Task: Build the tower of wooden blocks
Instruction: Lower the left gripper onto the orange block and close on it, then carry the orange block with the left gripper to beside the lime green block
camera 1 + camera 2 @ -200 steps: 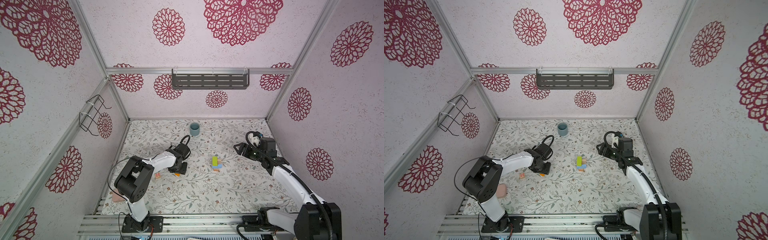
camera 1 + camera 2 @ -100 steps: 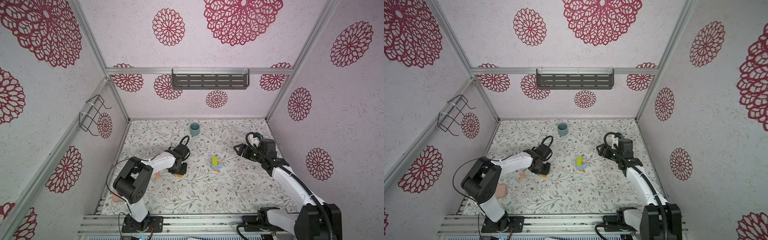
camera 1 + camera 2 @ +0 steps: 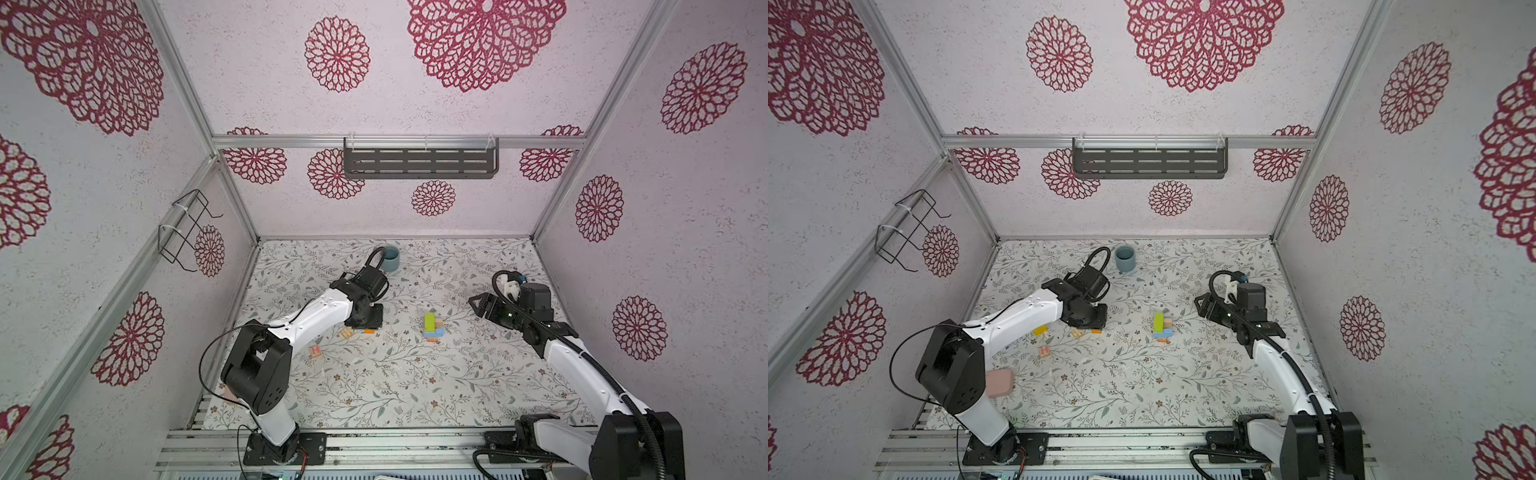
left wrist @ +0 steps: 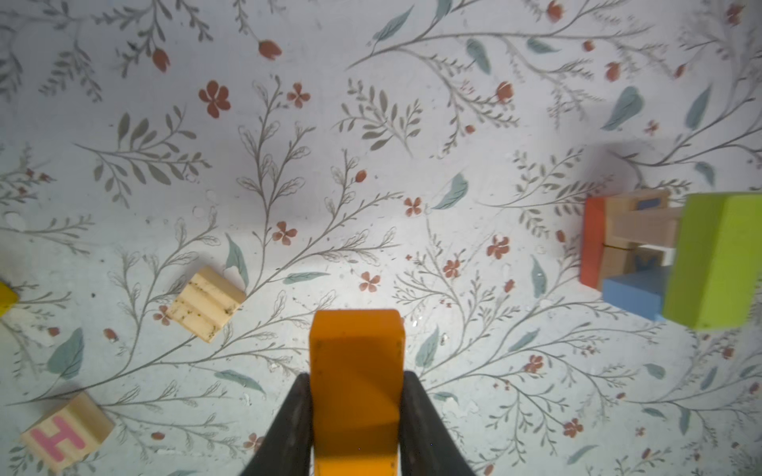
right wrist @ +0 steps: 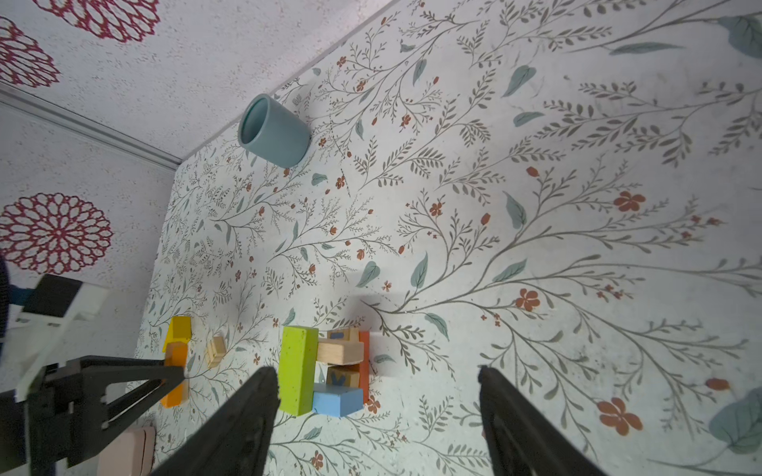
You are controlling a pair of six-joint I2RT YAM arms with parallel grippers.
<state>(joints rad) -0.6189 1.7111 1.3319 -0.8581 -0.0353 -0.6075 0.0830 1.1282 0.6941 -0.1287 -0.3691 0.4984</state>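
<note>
My left gripper (image 4: 356,377) is shut on an orange block (image 4: 356,383), low over the floor; the block's end also peeks out under the gripper in a top view (image 3: 368,332). The tower (image 3: 432,326) (image 3: 1160,326) stands mid-floor: a green block (image 5: 297,366) on top, with blue (image 5: 338,399) and tan blocks and letter cubes under it and a red-orange block (image 4: 593,243) at one side. My right gripper (image 5: 376,371) (image 3: 478,305) hangs open, apart from the tower on its right. Loose blocks: a tan ridged block (image 4: 206,303), an H cube (image 4: 66,430) and a yellow wedge (image 3: 1040,330).
A grey-blue cup (image 3: 390,257) (image 5: 274,132) stands near the back wall, behind the left wrist. A pink flat case (image 3: 998,382) lies by the left arm's base. Walls close the floor on three sides.
The left gripper's jaws have closed on the orange block, and lifted it a little. The right arm has barely moved.
</note>
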